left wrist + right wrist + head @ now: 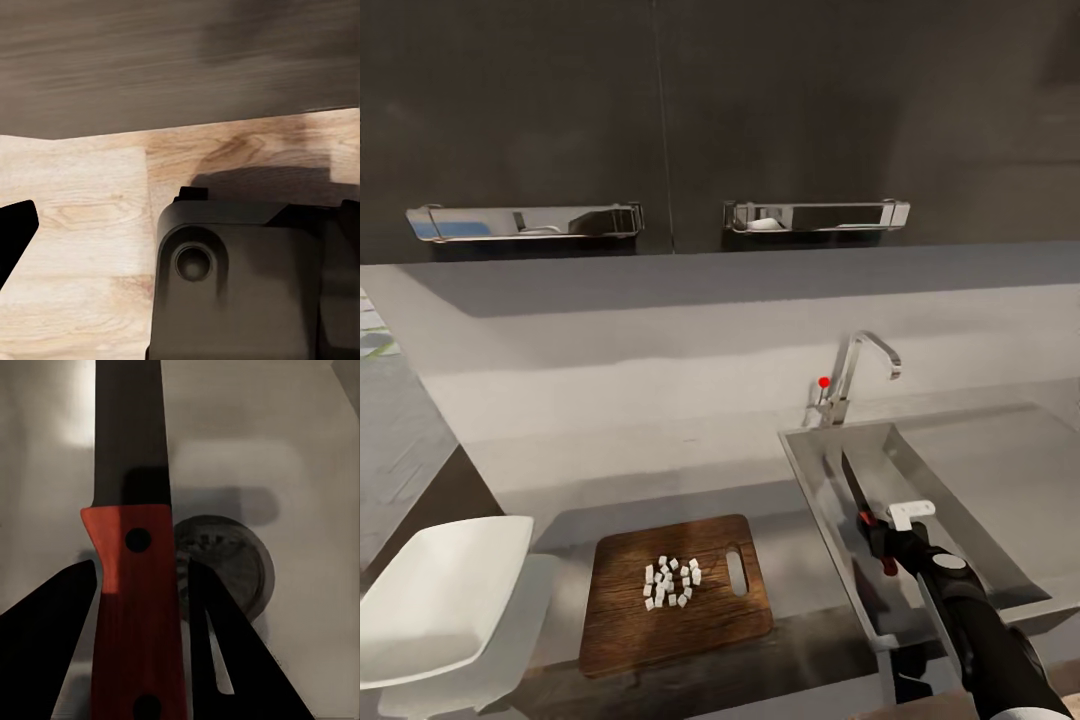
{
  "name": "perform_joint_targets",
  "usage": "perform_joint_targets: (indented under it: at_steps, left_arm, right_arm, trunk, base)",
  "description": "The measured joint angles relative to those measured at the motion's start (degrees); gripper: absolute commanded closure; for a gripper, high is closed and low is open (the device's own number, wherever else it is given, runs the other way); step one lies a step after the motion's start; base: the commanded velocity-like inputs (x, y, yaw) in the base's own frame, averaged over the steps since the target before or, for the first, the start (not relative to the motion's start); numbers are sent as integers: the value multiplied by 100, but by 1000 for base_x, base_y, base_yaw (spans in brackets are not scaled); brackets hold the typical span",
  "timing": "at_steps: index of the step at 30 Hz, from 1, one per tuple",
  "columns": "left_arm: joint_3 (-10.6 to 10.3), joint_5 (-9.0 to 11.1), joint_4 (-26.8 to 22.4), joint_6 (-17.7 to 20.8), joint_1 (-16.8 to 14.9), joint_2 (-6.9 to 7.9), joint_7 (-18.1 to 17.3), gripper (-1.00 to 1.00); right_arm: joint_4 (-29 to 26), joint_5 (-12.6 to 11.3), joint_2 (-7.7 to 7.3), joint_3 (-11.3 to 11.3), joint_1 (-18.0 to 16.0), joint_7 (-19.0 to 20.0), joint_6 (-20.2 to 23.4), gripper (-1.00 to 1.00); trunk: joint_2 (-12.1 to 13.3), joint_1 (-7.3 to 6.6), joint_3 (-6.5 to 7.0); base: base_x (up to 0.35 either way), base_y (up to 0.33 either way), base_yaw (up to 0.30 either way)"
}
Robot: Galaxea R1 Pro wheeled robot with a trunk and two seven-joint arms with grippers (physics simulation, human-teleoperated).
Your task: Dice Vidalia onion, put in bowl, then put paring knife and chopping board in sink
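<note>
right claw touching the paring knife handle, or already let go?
Cannot tell. In the right wrist view the claw straddles the paring knife's red handle, but a pale sliver shows beside each finger. The head view is too small to settle it.

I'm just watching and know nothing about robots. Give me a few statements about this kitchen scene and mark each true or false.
1. The right pincer holds the paring knife over the sink. True.
2. The diced onion is already in the bowl. False: the pale bits lie on the chopping board; the bowl looks empty.
3. The chopping board is in the sink. False: it lies on the countertop, between bowl and sink.
4. In the right wrist view, the knife's red handle sits between the two fingers, with the drain behind it. True.
5. The tap has a red knob. True.
</note>
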Motion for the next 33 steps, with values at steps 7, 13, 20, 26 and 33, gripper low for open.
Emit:
perform_joint_targets:
  at_steps: [7, 13, 20, 26, 33]
  left_arm:
    - [1, 0, 0, 0, 0, 0, 0, -100]
    - [1, 0, 0, 0, 0, 0, -1, -100]
    - [0, 0, 0, 0, 0, 0, -1, -100]
    - [0, 0, 1, 0, 0, 0, 0, -100]
    - [0, 0, 3, 0, 0, 0, -5, -100]
  right_arm:
    - [489, 15, -5, 265, 0, -35, -95, 100]
    - [726, 20, -6, 309, -1, -50, -364, 100]
    - [748, 18, -6, 311, -1, -44, -377, -100]
    - [749, 19, -8, 311, -1, -44, -387, -100]
    - [749, 155, -11, 310, -1, -44, -402, -100]
  trunk:
    - [0, 0, 0]
    - [0, 0, 0]
    - [0, 0, 0]
    - [0, 0, 0]
    - [0, 0, 0]
  base:
    - [0, 0, 0]
    - [0, 0, 0]
    - [0, 0, 0]
    - [0, 0, 0]
    - [0, 0, 0]
